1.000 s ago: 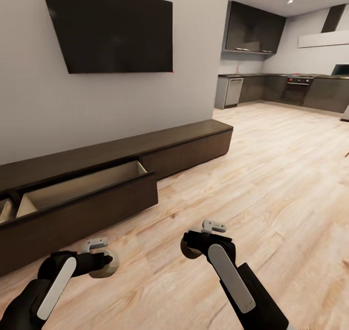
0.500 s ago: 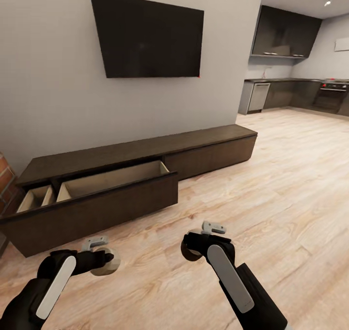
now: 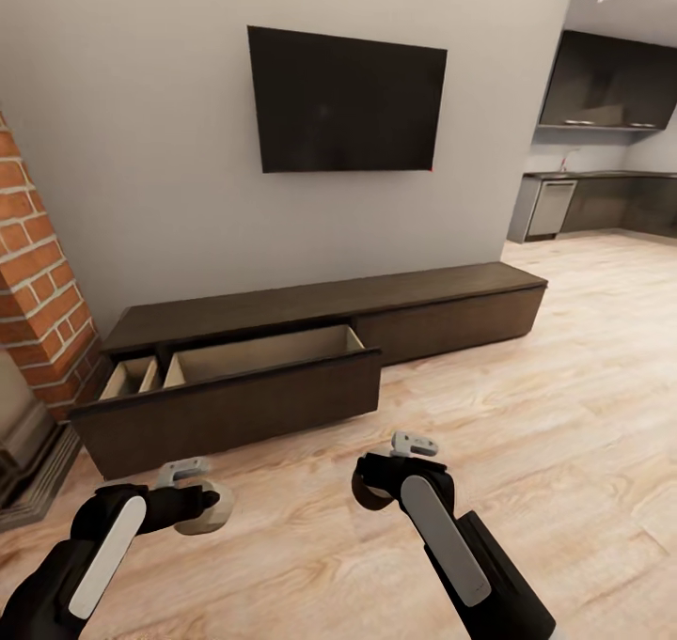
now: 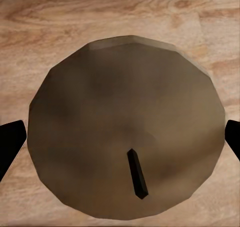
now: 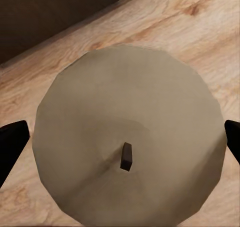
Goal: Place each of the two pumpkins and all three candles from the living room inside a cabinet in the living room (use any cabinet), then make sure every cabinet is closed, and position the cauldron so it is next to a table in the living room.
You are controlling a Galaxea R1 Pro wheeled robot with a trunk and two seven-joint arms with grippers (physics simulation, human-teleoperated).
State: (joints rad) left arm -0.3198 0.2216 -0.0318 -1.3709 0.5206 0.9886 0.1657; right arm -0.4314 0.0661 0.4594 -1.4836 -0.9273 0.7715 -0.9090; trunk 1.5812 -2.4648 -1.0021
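Dull beige stubby candles, one clamped in the left gripper (image 3: 209, 507) (image 4: 125, 127) and one in the right gripper (image 3: 374, 482) (image 5: 127, 154), look light, rigid, smooth-sided, best held mid-body, facing the dark brown wooden cabinet's (image 3: 310, 339) open drawer.

We saw a dark brown cabinet (image 3: 310, 311) with pale wood drawer interiors, a red brick pillar (image 3: 38, 273), and dull beige candles (image 4: 125, 127) with dark wicks.
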